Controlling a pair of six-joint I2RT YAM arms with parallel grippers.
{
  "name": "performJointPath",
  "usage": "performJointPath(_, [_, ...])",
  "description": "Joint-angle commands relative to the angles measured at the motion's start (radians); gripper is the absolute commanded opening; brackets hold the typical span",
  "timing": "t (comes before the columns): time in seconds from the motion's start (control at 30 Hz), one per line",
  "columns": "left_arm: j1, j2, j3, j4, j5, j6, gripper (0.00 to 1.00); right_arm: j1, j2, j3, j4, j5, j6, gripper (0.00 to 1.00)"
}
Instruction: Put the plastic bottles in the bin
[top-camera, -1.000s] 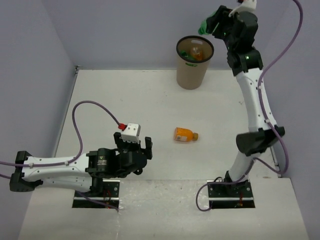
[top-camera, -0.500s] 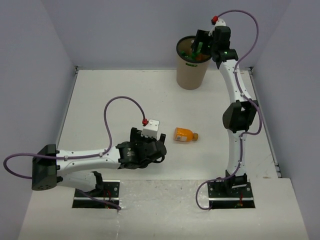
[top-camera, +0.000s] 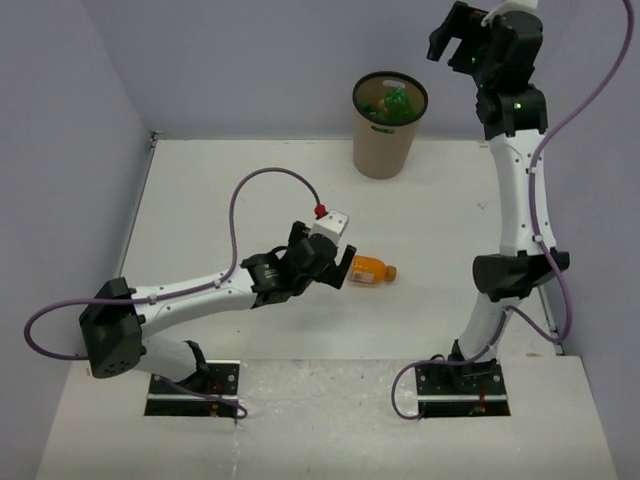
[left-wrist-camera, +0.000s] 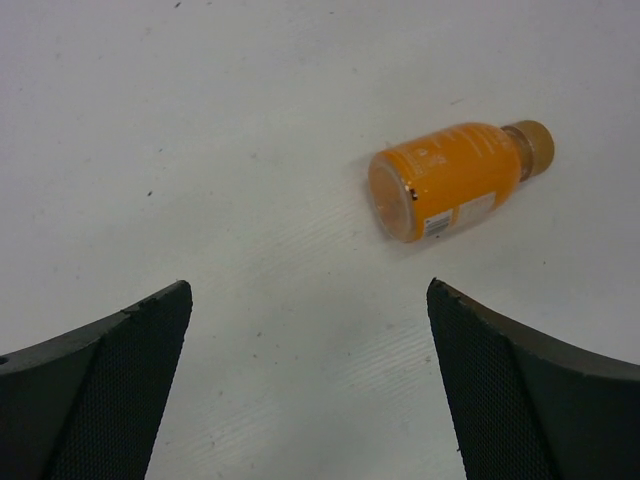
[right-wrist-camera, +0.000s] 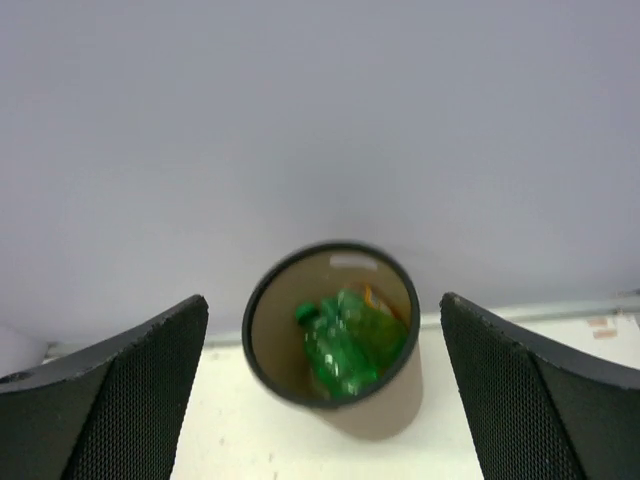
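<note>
Since a second earlier the left arm had stretched out over the table (top-camera: 200, 190) toward the orange bottle (left-wrist-camera: 445, 180), and the right arm had dropped a green bottle (right-wrist-camera: 340, 352) into the bin (top-camera: 381, 150) at the far edge and risen clear. Left fingers (left-wrist-camera: 120, 380) stood wide and empty, just short of the orange bottle; right fingers (right-wrist-camera: 120, 390) were wide and empty too, high above the bin. The orange bottle lay on its side near the table's middle, beyond the left fingertips and off to one side. They probably needed to centre on it, straddle its round body and close gently, since it looked likely to roll.
</note>
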Motion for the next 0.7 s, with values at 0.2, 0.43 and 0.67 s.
performJointPath(0.2, [-0.005, 0.201, 0.175, 0.079, 0.501, 0.61, 1.0, -0.004, -0.613, -0.9, 0.063, -0.195, 0.095, 0.99])
performJointPath(0.43, [0.006, 0.466, 0.403, -0.068, 0.433, 0.885, 1.0, 0.0, -1.001, -1.257, 0.14, -0.374, 0.126, 0.99])
performJointPath(0.67, [0.067, 0.649, 0.576, -0.245, 0.545, 0.949, 1.0, 0.0, -1.16, -1.271, 0.012, -0.324, 0.059, 0.99])
